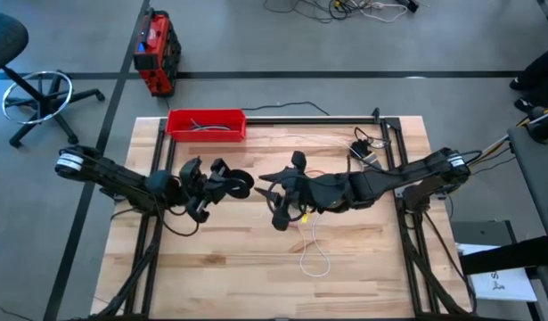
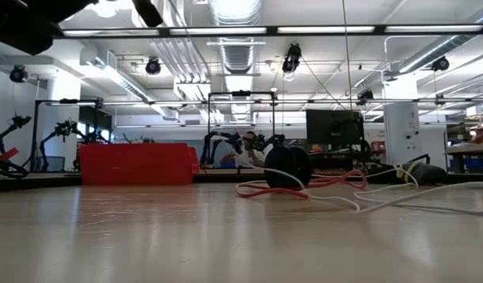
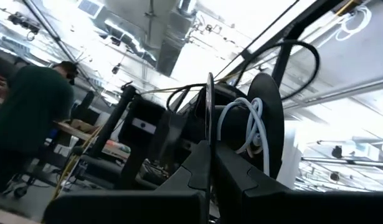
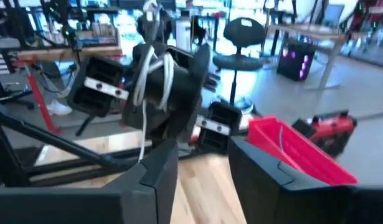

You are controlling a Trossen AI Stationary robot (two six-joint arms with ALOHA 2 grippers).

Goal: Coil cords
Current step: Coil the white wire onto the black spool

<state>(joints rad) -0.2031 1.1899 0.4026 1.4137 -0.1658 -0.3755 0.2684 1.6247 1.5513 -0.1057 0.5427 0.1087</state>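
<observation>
My left gripper (image 1: 231,184) is left of the table's middle, shut on a black two-disc spool (image 1: 242,183) with the white cord (image 3: 246,123) wound on its hub. The white cord's free length (image 1: 314,245) trails down and lies in a loop on the table toward the near edge. My right gripper (image 1: 270,196) is open just right of the spool, facing it (image 4: 172,81). In the low view, a second black disc (image 2: 288,167) stands on its rim on the table, with the red cord (image 2: 272,191) lying slack around it. My left gripper pinches one thin disc of the spool by its rim (image 3: 210,134) between its two fingers, which come level from the table's left. The spool stands on edge, clear of the table. The wound cord (image 4: 155,71) sits beside the fingers, between the two discs.
A red tray (image 1: 207,125) holding thin light grey wire stands at the table's far edge, left of centre. Small dark parts and thin wires (image 1: 364,147) lie at the far right. Bare wood lies toward the near edge around the white loop.
</observation>
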